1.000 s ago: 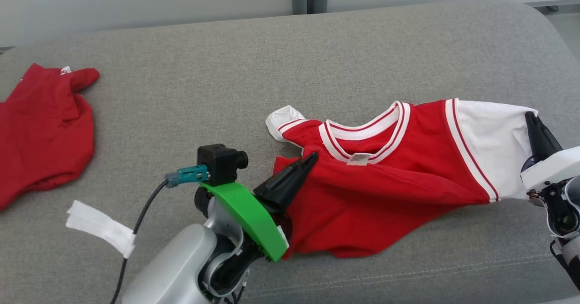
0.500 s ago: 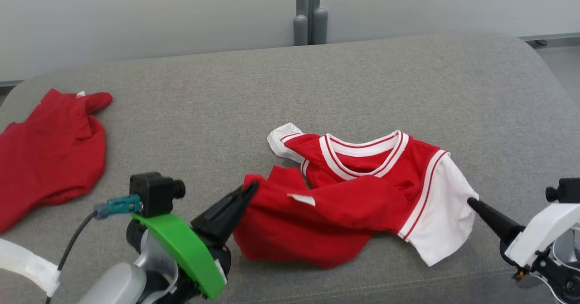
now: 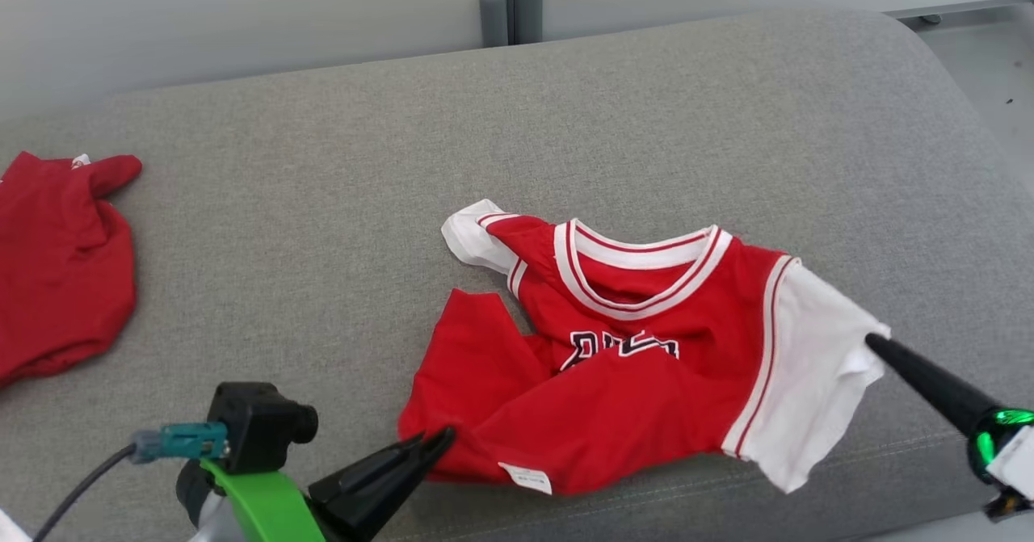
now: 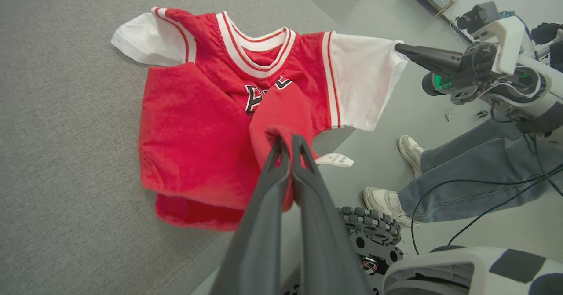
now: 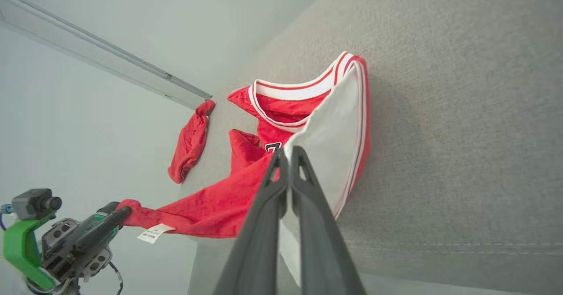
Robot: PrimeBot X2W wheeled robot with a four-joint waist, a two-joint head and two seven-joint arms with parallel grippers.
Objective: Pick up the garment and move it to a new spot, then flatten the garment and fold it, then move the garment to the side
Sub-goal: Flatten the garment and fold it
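Grey cushion (image 3: pixel 323 243): red, white-sleeved jersey (image 3: pixel 646 364) lies rumpled, left gripper (image 3: pixel 440 441) clamped on its hem, right gripper (image 3: pixel 876 342) on one sleeve.

Lab-like room: grey sofa (image 3: pixel 323 162), floor cables (image 4: pixel 475 181)

**Black fingers, green bracket**

The left hand (image 3: pixel 440 439) and right hand (image 3: pixel 876 342) had long, tapering black fingers (image 4: pixel 259 224). A bright green bracket (image 3: pixel 258 502) at the left wrist carried a boxy black camera (image 3: pixel 257 425) with a teal plug (image 3: pixel 182 441) and dark cable (image 3: pixel 81 488). A green ring (image 3: pixel 1006 418) glowed at the right wrist.
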